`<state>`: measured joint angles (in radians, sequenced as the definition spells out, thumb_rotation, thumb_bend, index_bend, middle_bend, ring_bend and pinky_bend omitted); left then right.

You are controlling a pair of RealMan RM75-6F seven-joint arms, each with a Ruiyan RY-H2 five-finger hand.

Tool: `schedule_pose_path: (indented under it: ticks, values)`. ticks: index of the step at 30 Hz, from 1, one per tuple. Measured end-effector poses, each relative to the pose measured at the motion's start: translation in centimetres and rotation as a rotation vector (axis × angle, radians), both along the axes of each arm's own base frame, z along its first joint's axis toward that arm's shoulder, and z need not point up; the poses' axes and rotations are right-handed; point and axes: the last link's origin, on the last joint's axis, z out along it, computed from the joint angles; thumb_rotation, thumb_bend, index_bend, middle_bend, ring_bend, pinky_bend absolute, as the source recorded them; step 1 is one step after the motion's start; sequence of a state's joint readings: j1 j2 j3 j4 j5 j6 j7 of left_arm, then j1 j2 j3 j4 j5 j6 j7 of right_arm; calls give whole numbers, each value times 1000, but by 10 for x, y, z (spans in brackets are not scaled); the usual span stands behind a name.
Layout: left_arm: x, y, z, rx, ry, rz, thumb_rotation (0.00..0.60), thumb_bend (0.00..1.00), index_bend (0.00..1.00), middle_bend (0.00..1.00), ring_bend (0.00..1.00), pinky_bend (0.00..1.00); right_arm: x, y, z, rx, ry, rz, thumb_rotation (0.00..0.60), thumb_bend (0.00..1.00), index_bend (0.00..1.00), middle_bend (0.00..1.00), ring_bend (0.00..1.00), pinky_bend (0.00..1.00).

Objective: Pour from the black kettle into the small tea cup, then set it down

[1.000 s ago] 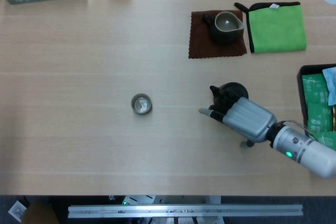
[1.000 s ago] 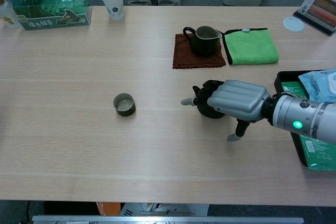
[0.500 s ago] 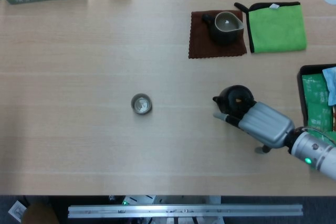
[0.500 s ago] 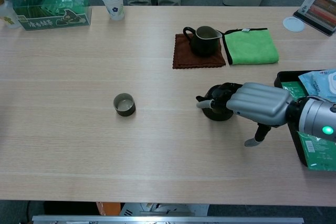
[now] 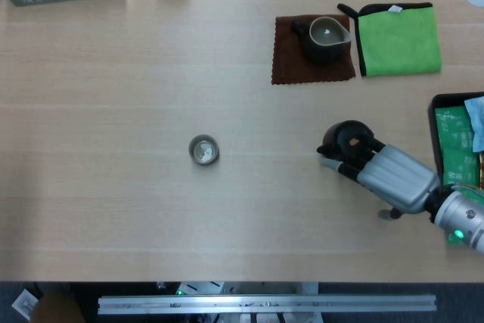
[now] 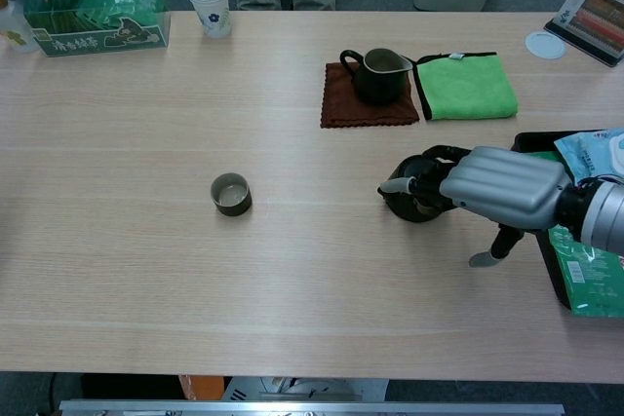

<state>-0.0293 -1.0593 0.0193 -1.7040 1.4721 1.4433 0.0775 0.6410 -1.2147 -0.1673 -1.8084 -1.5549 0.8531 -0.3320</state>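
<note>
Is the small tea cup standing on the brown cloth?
No, the small tea cup stands on the bare table, far left of the brown cloth, which holds a dark pitcher.

A light wooden table [image 5: 113,81] carries a small tea cup [image 5: 203,150] mid-left, a black kettle [image 5: 346,140] toward the right edge, a brown mat [image 5: 291,62] beside a green cloth [image 5: 398,39] near the far edge, and a black tray [image 5: 439,107] at the right edge
</note>
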Motion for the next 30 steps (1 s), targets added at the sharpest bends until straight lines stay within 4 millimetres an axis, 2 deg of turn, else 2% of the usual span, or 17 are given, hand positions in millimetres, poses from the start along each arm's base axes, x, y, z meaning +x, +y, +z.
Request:
schedule_pose_path:
  ticks: [5,9,12,21,30]
  values:
    - [-1,0,2,4,0,3,600,313,216,235,261,227,5,1,-2,-25,-31,19,600,0,16,177,144,0]
    - [-2,-1,3,6,-1,6,600,314,216,235,261,227,2,-1,3,-70,-29,13,600,0,214,270,234,0]
    - [-2,-1,1,0,-4,6,600,313,216,235,261,227,-4,-3,8,-106,-22,-9,600,0,275,319,288,0]
    - [0,0,-1,-12,-6,-4,600,313,216,235,261,227,-15,-7,13,-142,-19,-60,600,0,301,347,320,0]
    - [0,1,-4,-25,-8,-3,600,313,216,234,261,227,-22,-4,8,-124,2,-89,600,0,302,350,321,0]
